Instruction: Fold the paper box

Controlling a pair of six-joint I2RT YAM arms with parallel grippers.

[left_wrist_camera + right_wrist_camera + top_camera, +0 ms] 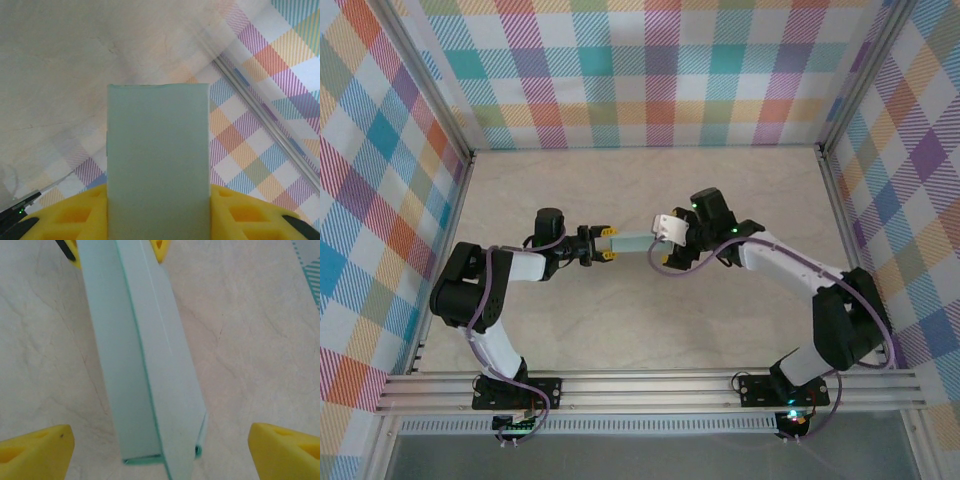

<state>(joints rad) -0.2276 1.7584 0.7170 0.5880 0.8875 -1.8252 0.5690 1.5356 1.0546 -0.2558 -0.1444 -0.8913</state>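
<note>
Grips one end of the paper box (635, 243) tight in the left gripper (607, 246), box jutting straight out past the fingertips. Holds the right gripper (667, 230) wide apart, yellow fingers (35, 450) flanking the box's other end, not touching.

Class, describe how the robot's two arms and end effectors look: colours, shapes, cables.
The left arm and right arm share black joints, white links and looping purple cables. Each end effector's fingers are yellow wedges with moulded recesses.

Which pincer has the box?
The left pincer, clamped on one end of the box. The right pincer is open, fingers clear of it on both sides.
</note>
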